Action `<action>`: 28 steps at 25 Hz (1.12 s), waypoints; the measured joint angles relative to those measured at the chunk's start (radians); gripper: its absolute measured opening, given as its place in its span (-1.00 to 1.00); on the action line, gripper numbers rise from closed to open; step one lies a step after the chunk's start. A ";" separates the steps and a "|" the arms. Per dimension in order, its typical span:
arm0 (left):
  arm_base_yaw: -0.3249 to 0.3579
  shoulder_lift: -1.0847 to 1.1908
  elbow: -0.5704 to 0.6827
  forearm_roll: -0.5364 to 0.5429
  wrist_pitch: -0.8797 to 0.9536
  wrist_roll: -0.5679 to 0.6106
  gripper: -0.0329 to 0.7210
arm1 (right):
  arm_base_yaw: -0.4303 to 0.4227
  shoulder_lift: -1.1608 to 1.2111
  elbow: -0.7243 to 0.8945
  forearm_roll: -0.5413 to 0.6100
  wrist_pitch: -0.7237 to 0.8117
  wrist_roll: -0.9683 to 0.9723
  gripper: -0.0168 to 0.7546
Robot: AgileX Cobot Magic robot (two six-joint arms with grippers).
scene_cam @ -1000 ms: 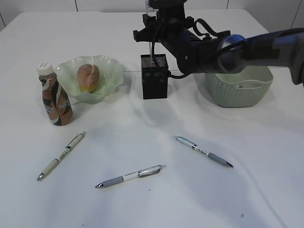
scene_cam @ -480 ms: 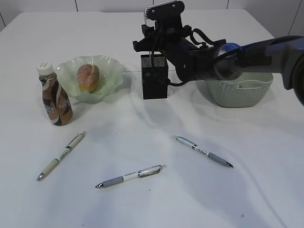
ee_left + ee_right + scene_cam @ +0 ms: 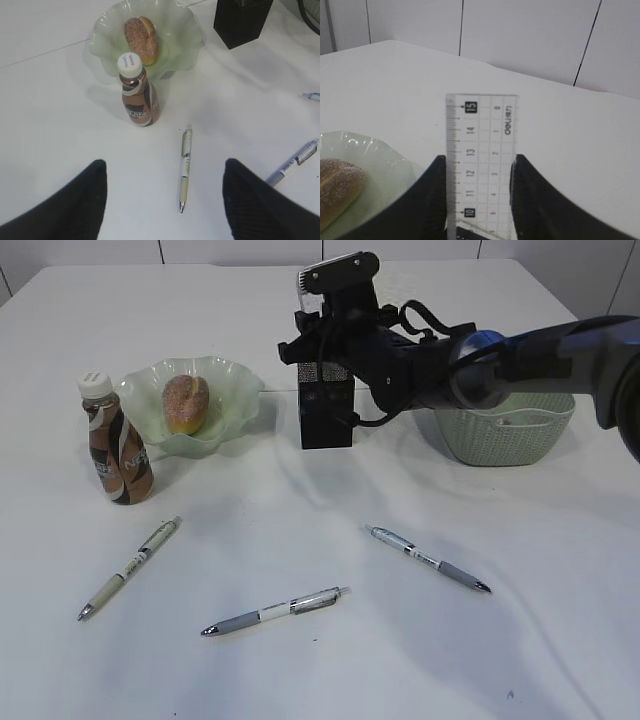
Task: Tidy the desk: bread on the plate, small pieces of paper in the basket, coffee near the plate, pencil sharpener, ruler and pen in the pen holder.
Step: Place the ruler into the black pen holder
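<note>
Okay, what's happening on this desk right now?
The right hand holds a clear ruler upright between its fingers, over the black pen holder. The left hand hangs open above a white pen. Three pens lie loose on the table. The bread sits on the green plate, with the coffee bottle beside it.

White table [image 3: 330, 670] under even light, pale panelled wall [image 3: 530, 35] behind.
</note>
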 joint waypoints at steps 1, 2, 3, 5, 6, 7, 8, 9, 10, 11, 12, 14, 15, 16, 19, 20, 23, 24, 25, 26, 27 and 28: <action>0.000 0.000 0.000 0.000 0.000 0.000 0.44 | 0.000 0.000 0.000 -0.003 0.010 0.000 -0.14; 0.000 0.000 0.000 0.000 0.000 0.000 0.44 | 0.000 0.000 0.000 -0.003 0.017 0.000 -0.13; 0.000 0.000 0.000 0.000 0.000 0.000 0.44 | 0.000 0.000 0.000 -0.005 0.024 0.000 -0.13; 0.000 0.000 0.000 -0.006 0.000 0.000 0.44 | 0.000 0.000 0.000 -0.007 0.036 0.000 -0.11; 0.000 0.000 0.000 -0.011 0.000 0.000 0.44 | 0.000 0.000 0.000 -0.007 0.036 0.000 -0.11; 0.000 0.000 0.000 -0.018 0.000 0.000 0.44 | 0.000 0.000 0.000 -0.007 0.036 0.000 -0.11; 0.000 0.000 0.000 -0.023 0.000 0.000 0.44 | 0.000 0.000 0.000 -0.007 0.042 0.000 -0.09; 0.000 0.000 0.000 -0.030 0.000 0.000 0.44 | 0.000 0.000 0.000 -0.007 0.042 0.000 -0.09; 0.000 0.000 0.000 -0.032 0.000 0.000 0.44 | 0.000 0.000 0.000 -0.007 0.065 0.000 -0.09; 0.000 0.000 0.000 -0.035 0.000 0.000 0.44 | 0.000 0.000 0.000 -0.005 0.094 0.000 -0.08; 0.000 0.000 0.000 -0.036 0.000 0.000 0.44 | 0.000 0.000 -0.002 -0.003 0.110 0.000 -0.07; 0.000 0.000 0.000 -0.037 0.000 0.000 0.44 | 0.000 0.000 -0.002 -0.002 0.119 0.000 -0.03; 0.000 0.000 0.000 -0.037 0.000 0.000 0.44 | 0.000 0.000 -0.002 -0.002 0.123 0.000 -0.01; 0.000 0.000 0.000 -0.037 0.000 0.000 0.44 | 0.000 0.000 -0.004 -0.001 0.125 0.000 0.00; 0.000 0.000 0.000 -0.037 0.000 0.000 0.44 | 0.000 0.000 -0.004 0.000 0.125 0.000 0.01; 0.000 0.000 0.000 -0.039 0.000 0.000 0.44 | 0.000 0.000 -0.004 0.000 0.136 0.000 0.02; 0.000 0.000 0.000 -0.039 0.000 0.000 0.44 | 0.000 -0.011 -0.013 0.000 0.194 0.000 0.02; 0.000 0.000 0.000 -0.039 0.000 0.000 0.44 | 0.000 -0.018 -0.020 0.000 0.208 0.000 0.02; 0.000 0.000 0.000 -0.039 0.000 0.000 0.44 | 0.000 -0.025 -0.025 0.000 0.214 0.000 0.02; 0.000 0.000 0.000 -0.039 0.000 0.000 0.44 | 0.000 -0.025 -0.025 0.000 0.214 0.000 0.02; 0.000 0.000 0.000 -0.039 0.000 0.000 0.44 | 0.000 -0.025 -0.025 0.000 0.214 0.000 0.02; 0.000 0.000 0.000 -0.039 0.000 0.000 0.44 | 0.000 -0.043 -0.047 0.000 0.231 0.000 0.02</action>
